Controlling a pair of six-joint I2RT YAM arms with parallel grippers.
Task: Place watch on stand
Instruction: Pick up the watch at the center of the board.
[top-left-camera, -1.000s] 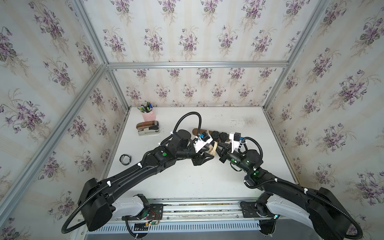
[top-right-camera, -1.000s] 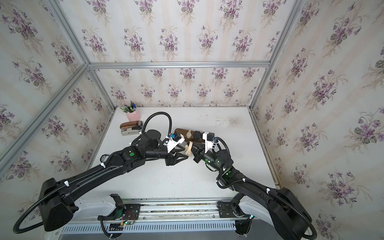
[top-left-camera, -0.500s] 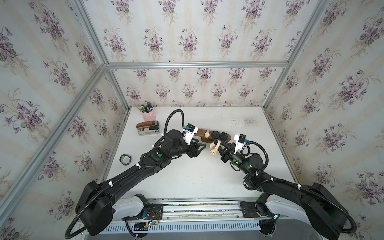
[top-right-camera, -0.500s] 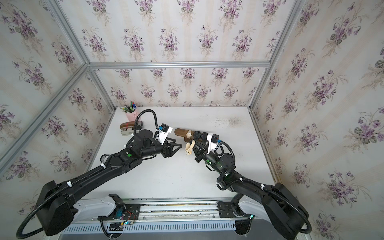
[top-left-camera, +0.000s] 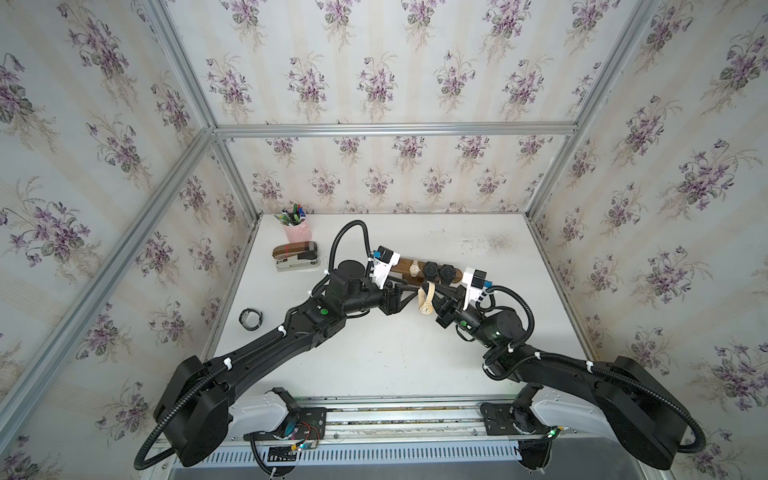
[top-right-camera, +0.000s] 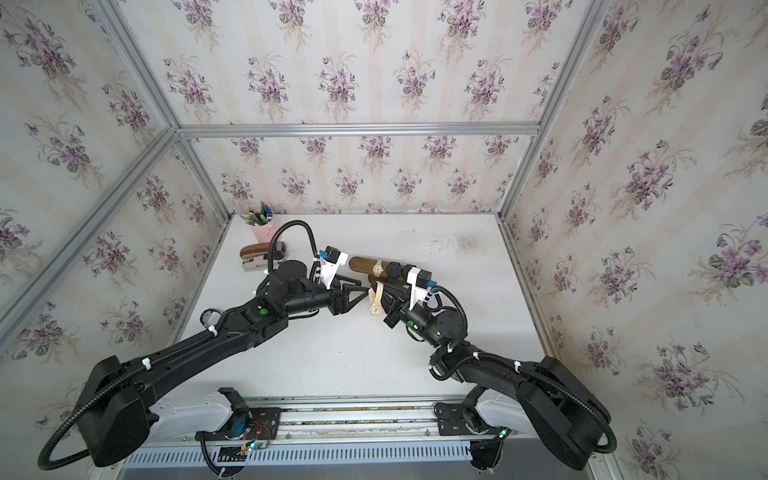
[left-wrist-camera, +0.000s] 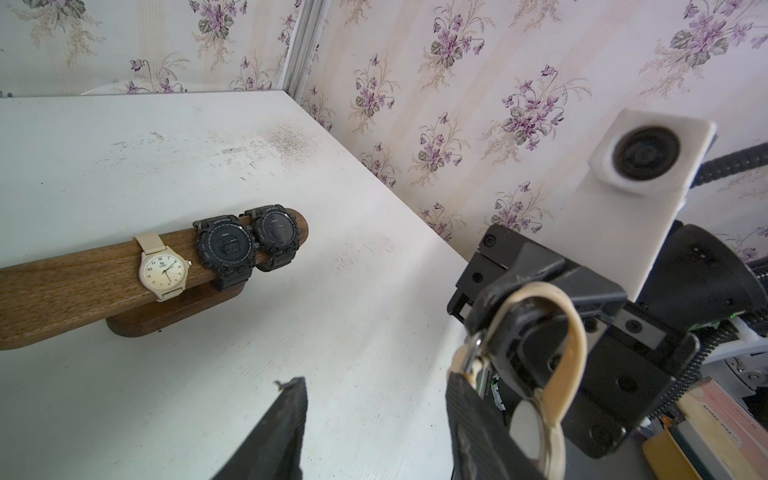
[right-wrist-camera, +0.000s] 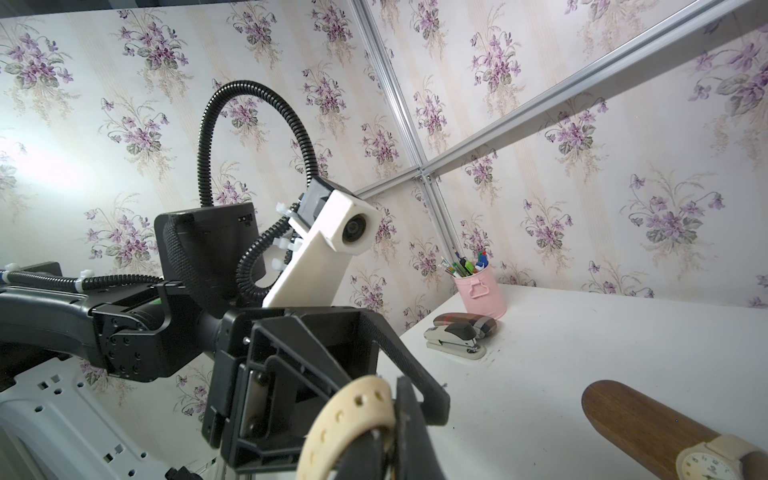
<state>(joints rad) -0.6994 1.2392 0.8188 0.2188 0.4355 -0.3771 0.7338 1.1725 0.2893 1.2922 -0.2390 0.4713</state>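
One cream-strapped watch (top-left-camera: 426, 300) is held above the table (top-left-camera: 374, 365), just beside the stand (top-left-camera: 402, 265) on the robot's side. Its strap is clamped in the closed right gripper (top-left-camera: 435, 299). The left gripper (left-wrist-camera: 374, 424) is kept with jaws apart, one finger (left-wrist-camera: 463, 415) just beside the buckle (left-wrist-camera: 471, 357). For a clean placement, the loop is best kept round, lined up with the bar's bare rounded end (right-wrist-camera: 615, 409) and slid toward the three seated watches (left-wrist-camera: 226, 249), the foot (left-wrist-camera: 178, 311) being steadied if nudged. Compared with a second ago, the left gripper is pulled back, so the watch is seen between the two grippers where they overlapped.
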